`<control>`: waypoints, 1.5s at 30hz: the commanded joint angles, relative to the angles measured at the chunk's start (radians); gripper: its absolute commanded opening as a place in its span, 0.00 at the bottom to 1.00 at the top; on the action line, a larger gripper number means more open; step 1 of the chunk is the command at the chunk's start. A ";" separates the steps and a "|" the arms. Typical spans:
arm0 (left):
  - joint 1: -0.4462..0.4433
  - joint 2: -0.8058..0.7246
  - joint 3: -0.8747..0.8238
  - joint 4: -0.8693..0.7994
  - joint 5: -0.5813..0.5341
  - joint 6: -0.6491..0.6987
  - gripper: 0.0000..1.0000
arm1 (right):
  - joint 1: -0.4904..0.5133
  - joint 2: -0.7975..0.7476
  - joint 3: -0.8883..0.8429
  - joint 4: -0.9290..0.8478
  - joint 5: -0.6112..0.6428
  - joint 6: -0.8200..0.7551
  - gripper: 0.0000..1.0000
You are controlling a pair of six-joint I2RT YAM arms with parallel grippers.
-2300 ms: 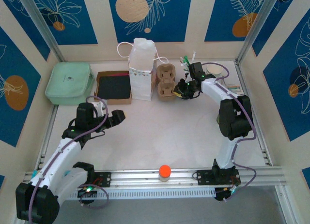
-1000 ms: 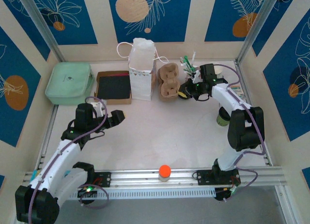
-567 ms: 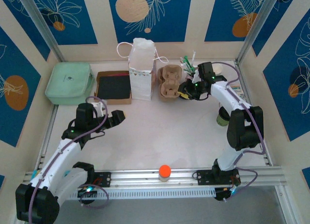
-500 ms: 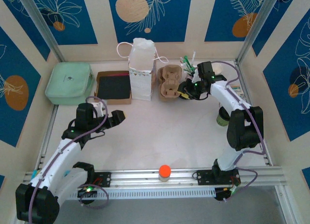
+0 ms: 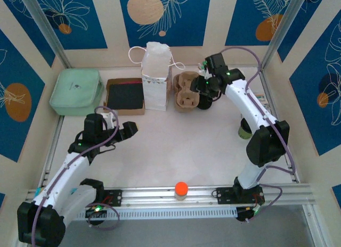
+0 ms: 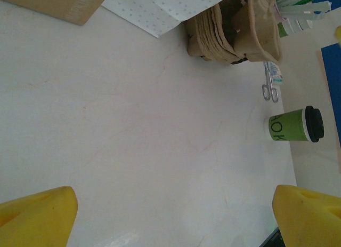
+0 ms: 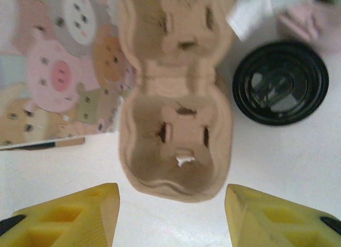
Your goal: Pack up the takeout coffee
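- The right hand (image 7: pixel 170 205) hangs with its yellow fingers (image 7: pixel 69 207) spread wide and nothing between them. From above, this right hand (image 5: pixel 204 91) sits at the back of the counter (image 5: pixel 176 151).
- Right under it is the brown cup carrier (image 7: pixel 176 135). The near cell looks empty, and the far one seems empty too.
- A loose round black lid (image 7: pixel 281 81) lies on the counter just beside the carrier, with no cup under it that I can make out.
- The white paper bag (image 5: pixel 156 76) stands upright on the carrier's other side, touching or nearly touching it.
- The takeout coffee (image 6: pixel 293 124), green-banded with its black lid on, stands alone on the bare counter, well apart from the carrier. In the top view the takeout coffee (image 5: pixel 244 131) is partly hidden beside the right arm's elbow.
- The left hand (image 6: pixel 170 215) is also spread and empty. From above, this left hand (image 5: pixel 127 130) hovers over the near-left counter, far from the cup.
- My reading is that nothing is packed yet. The cup has to be gripped, carried to the back and seated in a carrier cell or the bag.
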 commanded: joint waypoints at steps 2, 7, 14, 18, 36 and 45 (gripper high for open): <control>0.014 -0.017 0.014 -0.027 -0.009 0.006 0.94 | 0.032 0.115 0.130 -0.111 0.101 -0.049 0.58; 0.014 -0.038 0.024 -0.060 -0.023 0.017 0.94 | 0.057 0.285 0.328 -0.206 0.147 -0.065 0.59; 0.015 -0.048 0.026 -0.082 -0.040 0.032 0.94 | 0.071 0.442 0.524 -0.289 0.180 -0.072 0.59; 0.015 -0.040 0.023 -0.074 -0.040 0.034 0.94 | 0.079 0.494 0.592 -0.314 0.193 -0.076 0.59; 0.015 -0.024 0.014 -0.058 -0.037 0.036 0.94 | 0.097 0.576 0.658 -0.361 0.250 -0.083 0.54; 0.015 -0.029 0.012 -0.059 -0.037 0.034 0.94 | 0.099 0.599 0.670 -0.367 0.269 -0.083 0.54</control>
